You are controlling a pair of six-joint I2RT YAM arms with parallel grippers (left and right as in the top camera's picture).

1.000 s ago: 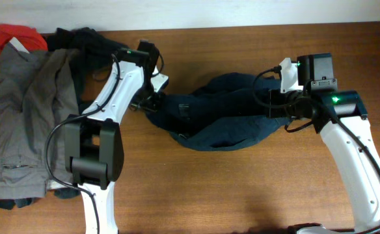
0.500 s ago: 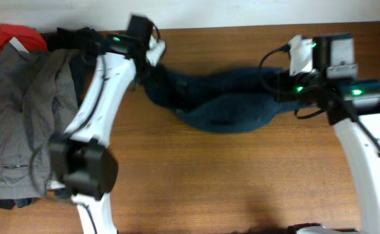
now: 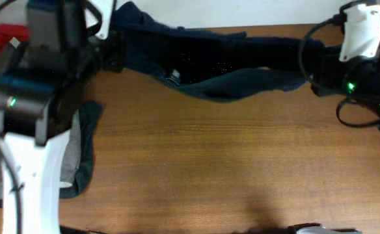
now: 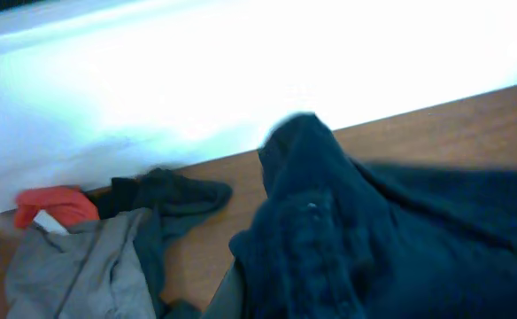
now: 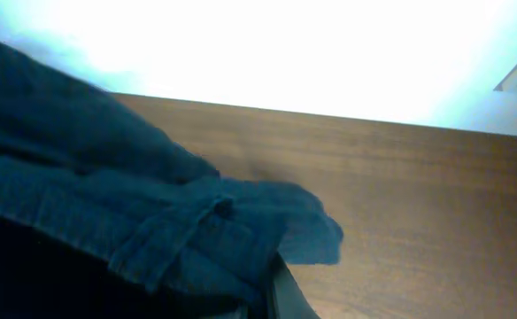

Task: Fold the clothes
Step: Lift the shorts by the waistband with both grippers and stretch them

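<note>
The dark navy shorts (image 3: 216, 62) hang stretched between my two arms, lifted above the far part of the table. My left gripper (image 3: 115, 49) is shut on their left end, which fills the lower right of the left wrist view (image 4: 365, 239). My right gripper (image 3: 313, 58) is shut on their right end, with the waistband and a belt loop (image 5: 165, 244) close to the camera. The fingers themselves are mostly hidden by cloth. Grey trousers (image 4: 73, 266), a black garment (image 4: 165, 195) and a small red piece (image 4: 55, 206) lie at the far left.
The wooden table (image 3: 216, 169) spreads below the shorts. A white wall (image 4: 241, 80) runs behind the far edge. My left arm (image 3: 34, 110) covers most of the clothes pile in the overhead view.
Both arms have risen and spread apart, lifting the shorts off the table and pulling them out long toward the far edge. The left arm now looms over the pile.
</note>
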